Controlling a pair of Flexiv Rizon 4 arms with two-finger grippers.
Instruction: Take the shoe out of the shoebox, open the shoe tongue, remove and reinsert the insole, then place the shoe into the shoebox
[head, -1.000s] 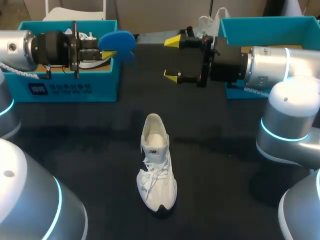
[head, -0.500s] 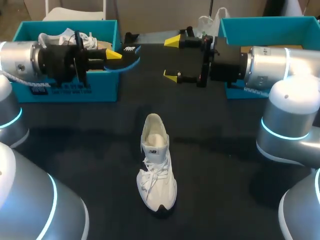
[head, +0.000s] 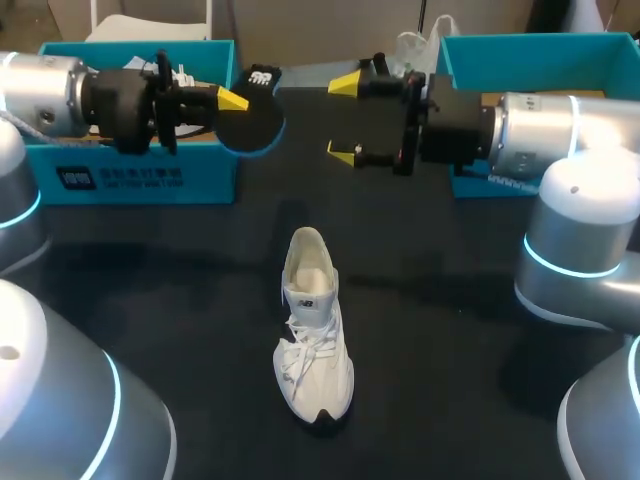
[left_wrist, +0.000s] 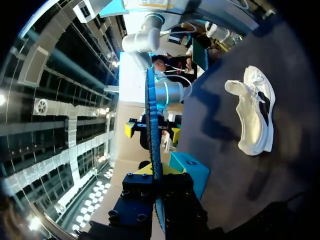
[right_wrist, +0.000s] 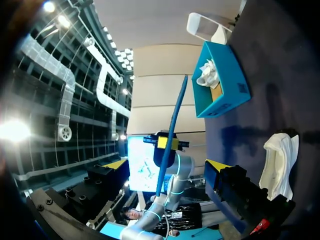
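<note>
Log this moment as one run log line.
left gripper: shut on insole | right gripper: open, empty | shoe: upright on table

Table (head: 460, 390): matte black top, fills most of head view, with soft darker shadow patches across it.

Beyond table's far edge: beige-brown band (head: 300, 30), floor or wall, cannot tell which. White chair (head: 150, 18) behind table's far left corner.

Above table, in wrist views: high dark ceiling (left_wrist: 75, 60) with exposed pale ducts (right_wrist: 64, 100) and round vent (left_wrist: 42, 106). Rows of small bright lamps (left_wrist: 95, 196); one strong glaring lamp (right_wrist: 15, 131).

Past table's far side: beige panelled wall (right_wrist: 160, 95).
</note>
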